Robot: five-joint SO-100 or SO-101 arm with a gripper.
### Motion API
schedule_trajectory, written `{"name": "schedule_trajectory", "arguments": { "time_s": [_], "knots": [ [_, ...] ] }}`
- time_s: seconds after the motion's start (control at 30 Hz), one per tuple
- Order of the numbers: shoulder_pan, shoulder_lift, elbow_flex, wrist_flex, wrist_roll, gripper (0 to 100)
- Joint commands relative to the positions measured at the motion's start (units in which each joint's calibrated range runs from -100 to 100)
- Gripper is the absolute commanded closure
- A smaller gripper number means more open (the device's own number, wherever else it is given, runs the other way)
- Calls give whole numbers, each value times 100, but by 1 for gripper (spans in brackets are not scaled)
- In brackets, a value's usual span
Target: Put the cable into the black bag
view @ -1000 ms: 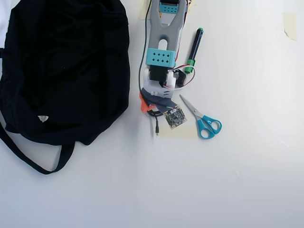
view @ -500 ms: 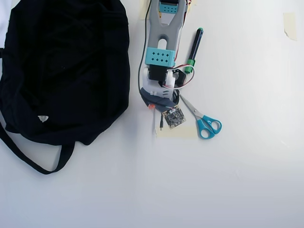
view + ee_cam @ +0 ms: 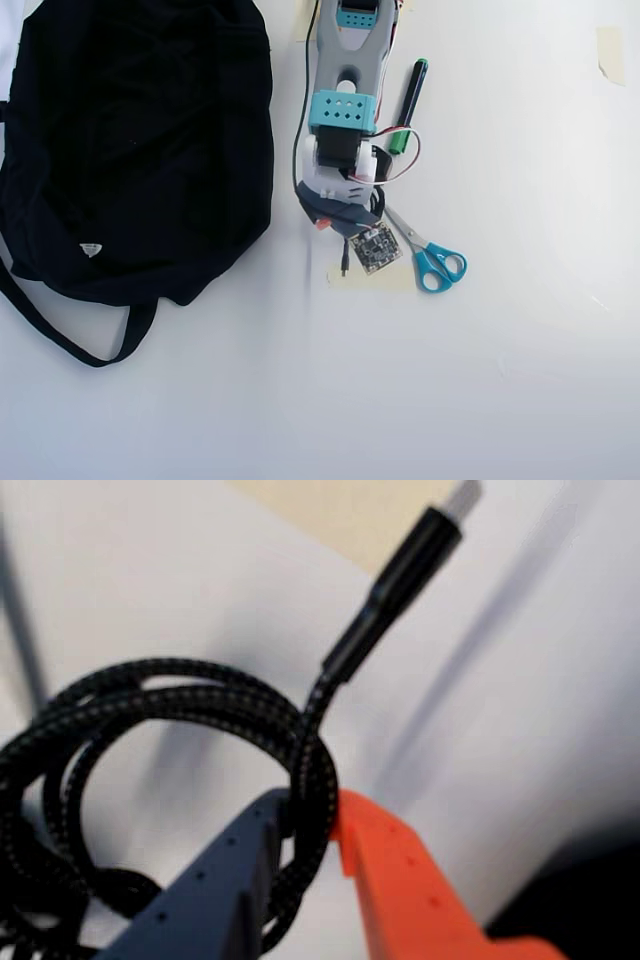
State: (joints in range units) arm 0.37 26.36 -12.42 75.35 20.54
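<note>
Wrist view: the gripper (image 3: 315, 825), formed by a grey-blue finger (image 3: 215, 890) and an orange finger (image 3: 410, 895), is clenched on the cable (image 3: 200, 705). Several strands of the braided black coil pass through the narrow gap between the two fingertips. The rest of the coil loops to the left of the gripper, partly beyond the picture's edge. The loose end rises from the gripper toward the top right, ending in a black plug (image 3: 405, 565) with a pale metal tip. A white table (image 3: 540, 680) lies behind the cable; a dark patch fills the lower right corner.

Overhead view: the black bag (image 3: 130, 150) lies flat at the upper left, its strap (image 3: 70, 340) curving below it and a small white tag (image 3: 91, 249) near its lower edge. The arm (image 3: 345, 90) reaches down from the top edge, to the right of the bag and apart from it. The gripper (image 3: 325, 218) sits just right of the bag's right edge; the cable is mostly hidden beneath it. Further right of the bag, beyond the arm, lie a black-and-green marker (image 3: 412, 95) and blue-handled scissors (image 3: 430, 260)
</note>
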Motion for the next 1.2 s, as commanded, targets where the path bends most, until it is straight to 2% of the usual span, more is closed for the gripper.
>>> {"name": "schedule_trajectory", "arguments": {
  "time_s": [0.0, 0.43, 0.47, 0.5, 0.57, 0.7, 0.77, 0.93, 1.17],
  "knots": [
    [-112, -213, -717, 440, -9, 98],
    [-239, -213, -1867, 1250, -114, 98],
    [-261, -213, -1965, 1250, -266, 98],
    [-269, -213, -2154, 1336, -722, 98],
    [-276, -213, -2298, 1595, -1246, 98],
    [-313, -213, -2558, 1724, -2153, 98],
    [-313, -213, -2612, 1732, -2379, 98],
    [-321, -204, -2612, 1577, -2452, 98],
    [-388, -586, -2540, 1801, -3050, 98]
  ]
}}
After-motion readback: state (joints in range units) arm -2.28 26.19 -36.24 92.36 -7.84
